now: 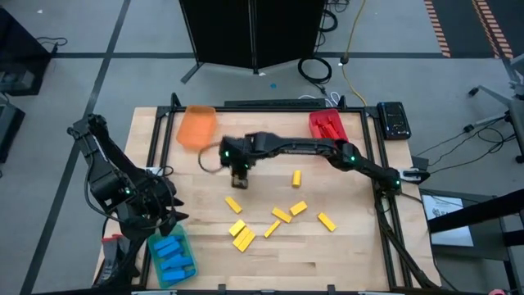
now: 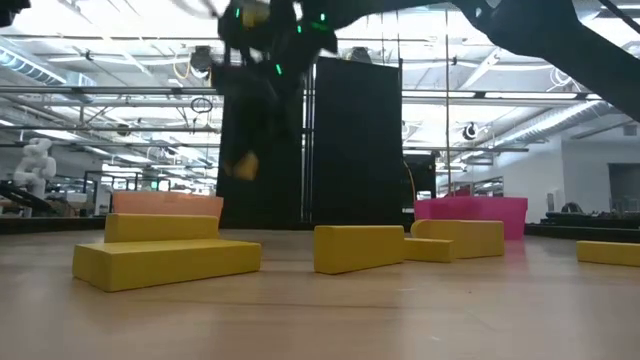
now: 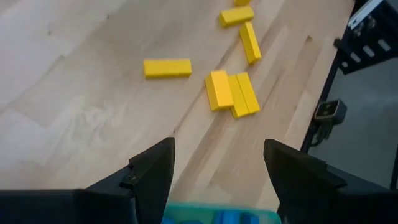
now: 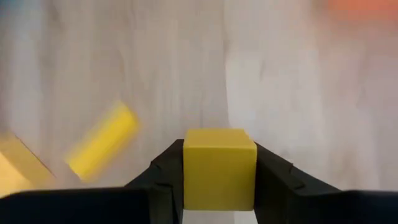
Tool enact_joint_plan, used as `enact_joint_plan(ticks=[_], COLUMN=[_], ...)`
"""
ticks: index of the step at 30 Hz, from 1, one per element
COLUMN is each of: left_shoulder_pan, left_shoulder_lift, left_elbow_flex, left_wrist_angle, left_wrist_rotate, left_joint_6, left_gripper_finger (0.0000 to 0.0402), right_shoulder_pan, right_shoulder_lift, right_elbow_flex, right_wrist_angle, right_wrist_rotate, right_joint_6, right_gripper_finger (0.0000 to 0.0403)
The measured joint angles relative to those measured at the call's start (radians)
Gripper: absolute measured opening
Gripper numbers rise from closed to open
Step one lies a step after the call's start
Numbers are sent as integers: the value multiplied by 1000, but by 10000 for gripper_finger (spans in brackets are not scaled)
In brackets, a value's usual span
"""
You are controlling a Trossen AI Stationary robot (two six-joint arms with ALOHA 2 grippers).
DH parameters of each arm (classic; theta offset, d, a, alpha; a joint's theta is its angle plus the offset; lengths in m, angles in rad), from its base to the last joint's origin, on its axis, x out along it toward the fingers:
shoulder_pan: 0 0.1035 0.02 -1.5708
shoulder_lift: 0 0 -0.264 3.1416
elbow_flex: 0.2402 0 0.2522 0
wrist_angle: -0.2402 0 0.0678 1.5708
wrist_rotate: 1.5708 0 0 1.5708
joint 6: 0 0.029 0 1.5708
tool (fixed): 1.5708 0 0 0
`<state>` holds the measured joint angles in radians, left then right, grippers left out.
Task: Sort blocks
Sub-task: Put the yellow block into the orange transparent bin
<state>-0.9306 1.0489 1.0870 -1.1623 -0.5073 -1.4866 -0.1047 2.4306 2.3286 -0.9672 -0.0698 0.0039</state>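
Yellow block pinched between right claw fingers, lifted above table; left claw spread.

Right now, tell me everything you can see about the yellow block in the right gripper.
The yellow block is a small, plain, solid-coloured brick with squared edges and a smooth, matte look. It sits end-on, clamped between the right gripper's two dark fingers, lifted clear of the wooden table, near the orange tray.

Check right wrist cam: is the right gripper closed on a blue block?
No. The right gripper is shut on a yellow block; the blue blocks lie in the green tray.
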Motion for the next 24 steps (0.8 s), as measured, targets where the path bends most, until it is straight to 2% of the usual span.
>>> enact_joint_plan(ticks=[1,5,14,18,24], left_shoulder_pan=[0,1,1,1,4], left_shoulder_lift=[0,0,0,0,0], left_elbow_flex=[0,0,0,0,0], left_wrist_angle=[1,4,1,2,0], left_wrist_rotate=[-15,-58,-95,-160,-250], left_joint_6=[0,-1,-27,-28,-72], left_gripper_finger=[253,253,253,253,253], right_shoulder_pan=[-12,-79,-173,-195,-209], right_shoulder_lift=[-1,-53,-26,0,62], right_elbow_flex=[28,-5,11,14,12], right_wrist_angle=[25,278,560,698,782], right_wrist_rotate=[-18,-113,-140,-135,-162], right_joint_6=[13,129,311,393,496], right_gripper_finger=[114,114,114,114,114])
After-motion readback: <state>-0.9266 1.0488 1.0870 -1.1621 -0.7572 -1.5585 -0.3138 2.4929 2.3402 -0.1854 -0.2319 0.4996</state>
